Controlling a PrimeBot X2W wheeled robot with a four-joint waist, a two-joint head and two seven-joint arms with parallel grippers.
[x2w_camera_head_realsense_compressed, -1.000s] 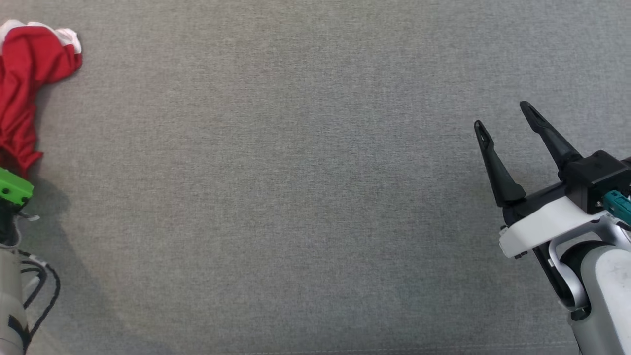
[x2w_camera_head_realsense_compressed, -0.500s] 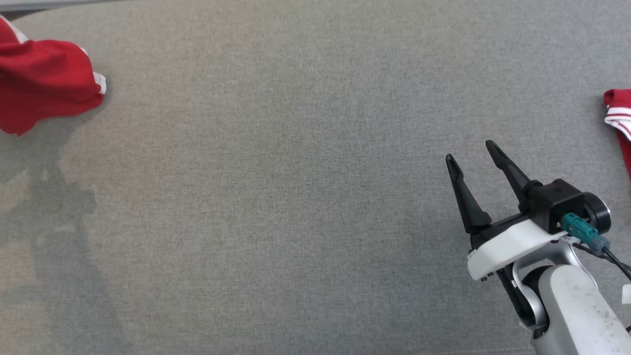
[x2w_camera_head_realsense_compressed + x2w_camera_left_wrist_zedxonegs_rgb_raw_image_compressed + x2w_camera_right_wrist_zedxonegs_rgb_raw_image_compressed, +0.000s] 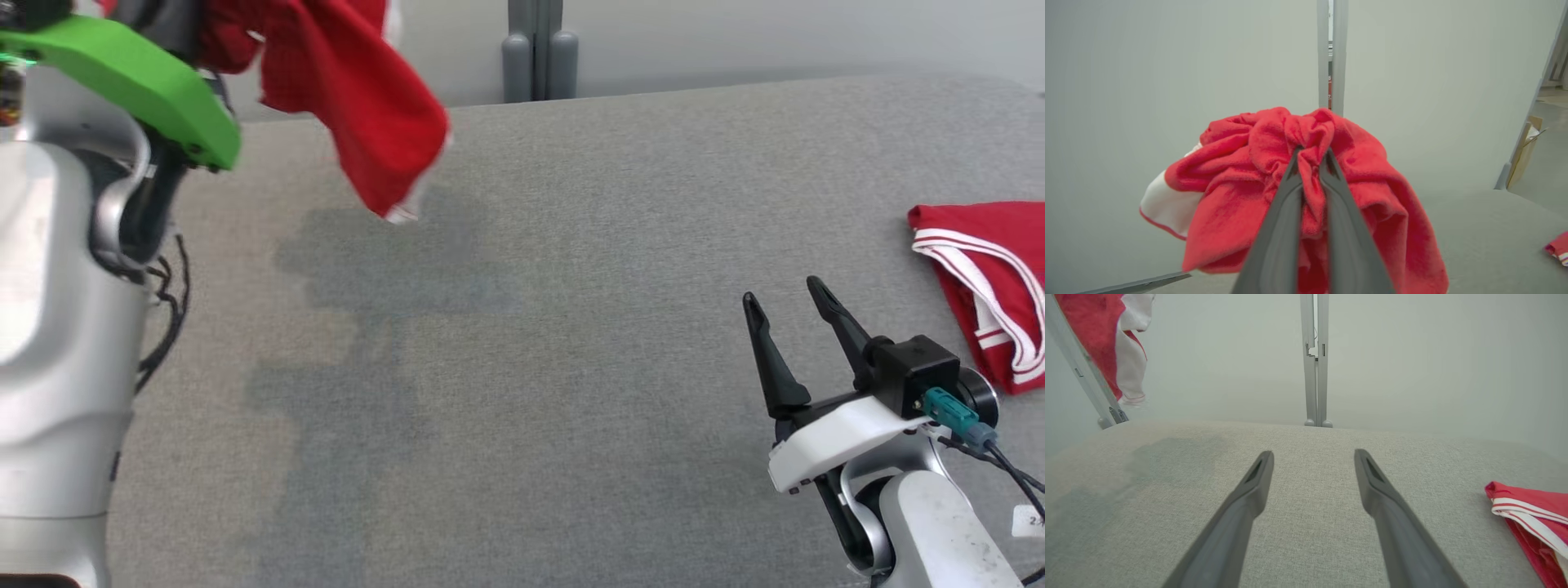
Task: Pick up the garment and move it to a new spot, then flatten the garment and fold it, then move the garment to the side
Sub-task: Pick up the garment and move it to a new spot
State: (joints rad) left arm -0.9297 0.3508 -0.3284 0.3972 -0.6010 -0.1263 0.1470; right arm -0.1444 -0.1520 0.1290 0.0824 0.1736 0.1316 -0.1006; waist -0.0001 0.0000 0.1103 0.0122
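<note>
Right, far left in the head view, the left arm's silver forearm (image 3: 57, 327) runs up the frame, w/ a green mount (image 3: 131, 73) at the wrist and black cables (image 3: 167, 318) hanging beside it. The left gripper (image 3: 1310, 154) reads best from its own wrist cam: both fingers are pressed close together, pinching a bunched fold of the red garment (image 3: 1363, 179), and the rest of the cloth drapes round and below them. A white panel w/ a thin red edge shows on the garment's left side in that view. The garment is held up off the grey fabric surface (image 3: 571, 384) – in the head view it hangs at the upper left, its lowest corner edged in white, and casts a soft shadow (image 3: 384, 261) on the fabric below. Further right, a grey post (image 3: 539, 49) stands behind the far edge of the surface, against a pale wall. Lower right, the right gripper (image 3: 782, 291) hovers low over the fabric, jaws spread wide w/ nothing between them, fingers pointing away from the robot. Far right, a second red garment (image 3: 980, 286) w/ white stripes lies on the surface – near the right gripper but apart from it, partly cut off by the frame edge.
</note>
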